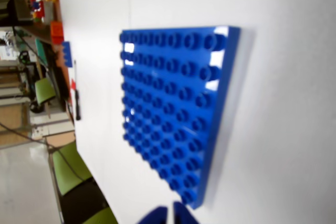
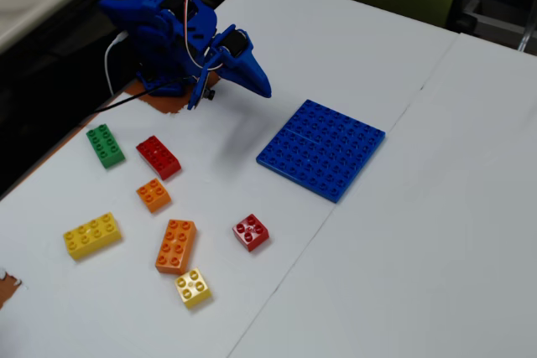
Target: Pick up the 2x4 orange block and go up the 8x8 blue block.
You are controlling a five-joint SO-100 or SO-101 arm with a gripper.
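The 2x4 orange block (image 2: 176, 246) lies flat on the white table at the front left of the fixed view, with nothing holding it. The 8x8 blue block (image 2: 321, 148) lies flat near the table's middle and sits in the middle of the wrist view (image 1: 173, 114). My blue gripper (image 2: 264, 90) hangs folded close to the arm's base, left of the blue block and well behind the orange one. Its jaws are shut with nothing between them. Only the two blue fingertips (image 1: 157, 216) show at the bottom edge of the wrist view.
Loose bricks surround the orange block: a green one (image 2: 105, 145), a red 2x4 (image 2: 159, 157), a small orange 2x2 (image 2: 153, 194), a yellow 2x4 (image 2: 92, 235), a red 2x2 (image 2: 251, 231) and a yellow 2x2 (image 2: 193, 287). A seam (image 2: 369, 165) divides the tabletop.
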